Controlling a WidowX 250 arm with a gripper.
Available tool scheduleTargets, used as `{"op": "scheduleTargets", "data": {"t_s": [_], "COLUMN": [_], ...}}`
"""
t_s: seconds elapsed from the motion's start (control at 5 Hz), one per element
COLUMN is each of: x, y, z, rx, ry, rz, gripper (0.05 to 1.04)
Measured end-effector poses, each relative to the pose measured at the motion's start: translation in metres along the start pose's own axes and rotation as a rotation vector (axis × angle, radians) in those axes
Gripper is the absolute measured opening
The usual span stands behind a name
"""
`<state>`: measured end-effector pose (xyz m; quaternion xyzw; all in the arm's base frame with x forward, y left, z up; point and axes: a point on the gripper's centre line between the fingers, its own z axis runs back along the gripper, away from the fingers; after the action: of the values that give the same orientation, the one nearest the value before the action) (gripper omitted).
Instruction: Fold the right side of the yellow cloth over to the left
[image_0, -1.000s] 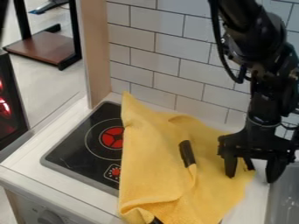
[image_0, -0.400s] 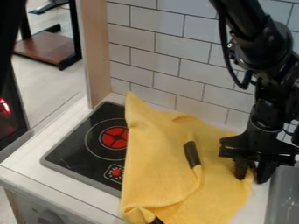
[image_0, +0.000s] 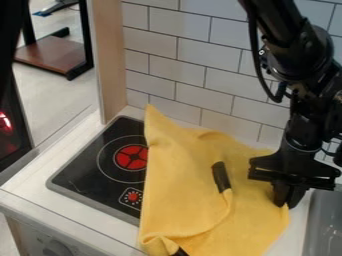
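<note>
Yellow cloth (image_0: 180, 185), corner (image_0: 150, 112) toward wall (image_0: 190, 80)

Cloth (image_0: 184, 180) partly over the stove (image_0: 83, 170), left of the sink (image_0: 326, 225), before the wall (image_0: 190, 70)

The arm (image_0: 304, 57) is finished in black throughout, with a soft sheen seen on its rounded surfaces. Its upper part is shaped as a thick, smooth tube, and bulky joint housings (image_0: 312, 77) are set below it. A small, pale round mark (image_0: 262, 52) is seen at one side. Along the tube a black cable (image_0: 255, 65) is looped in a long curve. The wrist (image_0: 302, 135) is formed as a narrower cylinder. The gripper (image_0: 288, 204) is built with a wide, flat crossbar (image_0: 294, 167) and dark, blunt fingers (image_0: 280, 192).
</note>
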<state>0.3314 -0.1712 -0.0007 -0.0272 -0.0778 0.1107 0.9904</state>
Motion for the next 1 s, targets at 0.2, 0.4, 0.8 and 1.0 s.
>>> {"op": "scheduleTargets", "data": {"t_s": [0.2,0.4,0.8,1.0], "x": [0.000,0.001,0.021,0.024], "y": [0.003,0.005,0.030,0.048], "z": [0.000,0.005,0.043,0.062], "rx": [-0.007,-0.025,-0.123,-0.145], "ry": [0.022,0.042,-0.008,-0.048], "rz": [0.020,0.027,0.104,0.125], "gripper": [0.049,0.049,0.049,0.049]}}
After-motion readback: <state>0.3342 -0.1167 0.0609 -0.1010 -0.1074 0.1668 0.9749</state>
